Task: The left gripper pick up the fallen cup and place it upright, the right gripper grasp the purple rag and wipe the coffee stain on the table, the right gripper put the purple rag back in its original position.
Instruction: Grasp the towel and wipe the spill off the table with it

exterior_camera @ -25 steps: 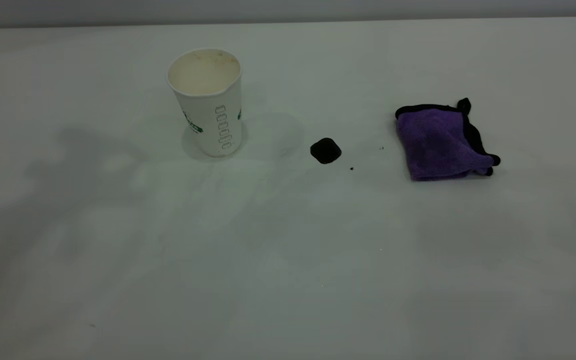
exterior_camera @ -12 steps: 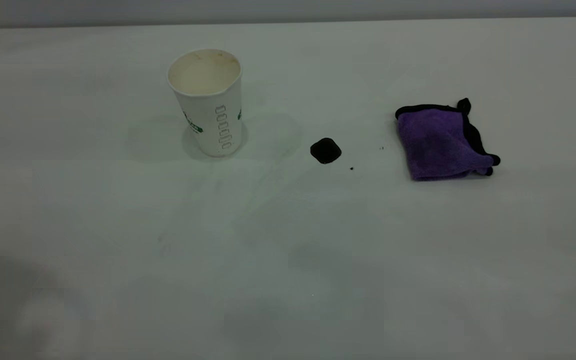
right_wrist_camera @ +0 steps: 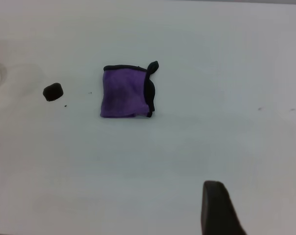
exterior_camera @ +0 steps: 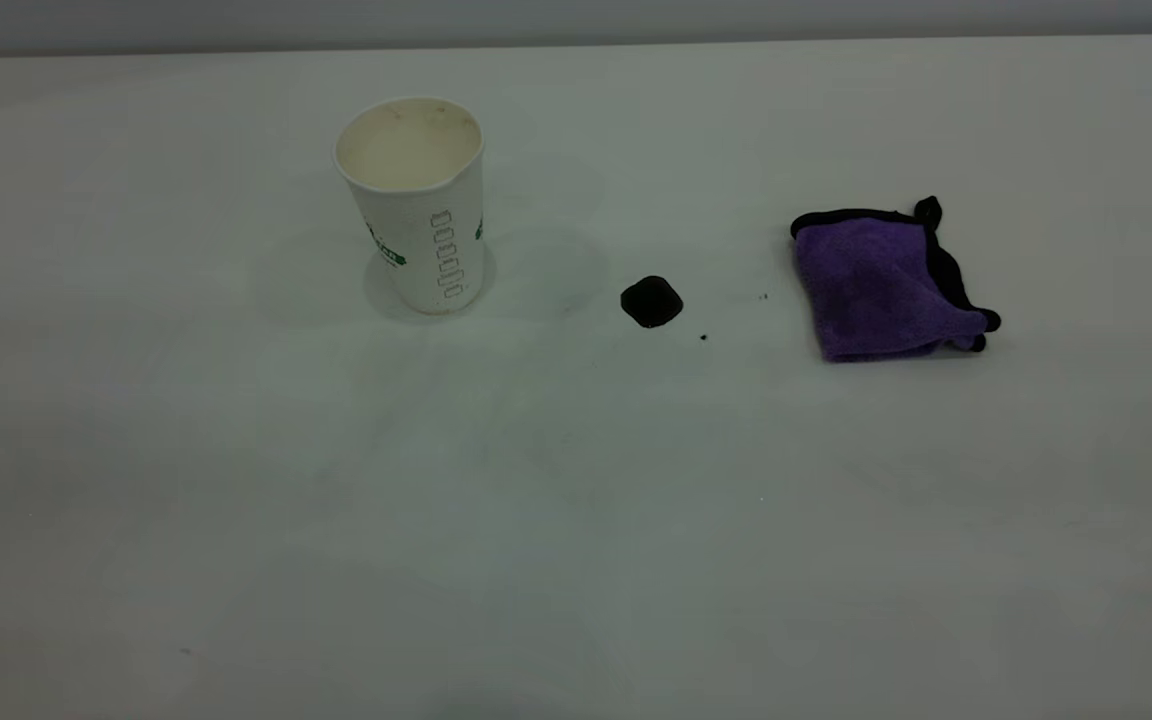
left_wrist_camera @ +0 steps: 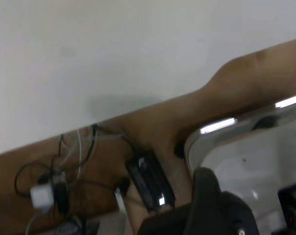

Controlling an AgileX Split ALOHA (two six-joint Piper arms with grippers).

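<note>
The cup [exterior_camera: 414, 205] stands upright on the white table [exterior_camera: 576, 520], mouth up, left of centre. The coffee stain [exterior_camera: 651, 301] is a small black blob to its right; it also shows in the right wrist view [right_wrist_camera: 53, 91]. The purple rag [exterior_camera: 881, 285] lies folded further right, and in the right wrist view [right_wrist_camera: 124, 92] it lies well ahead of my right gripper [right_wrist_camera: 258, 205], which is open and empty. My left gripper [left_wrist_camera: 251, 196] is open, empty and off the table's edge. Neither gripper shows in the exterior view.
Tiny dark specks [exterior_camera: 703, 337] lie between the stain and the rag. The left wrist view shows the table's edge [left_wrist_camera: 138, 105], a brown floor with cables [left_wrist_camera: 55, 186] and a white rounded panel [left_wrist_camera: 246, 156] below.
The arm shadows on the table's near left side have slid away and gone. The cup, stain and rag have not moved.
</note>
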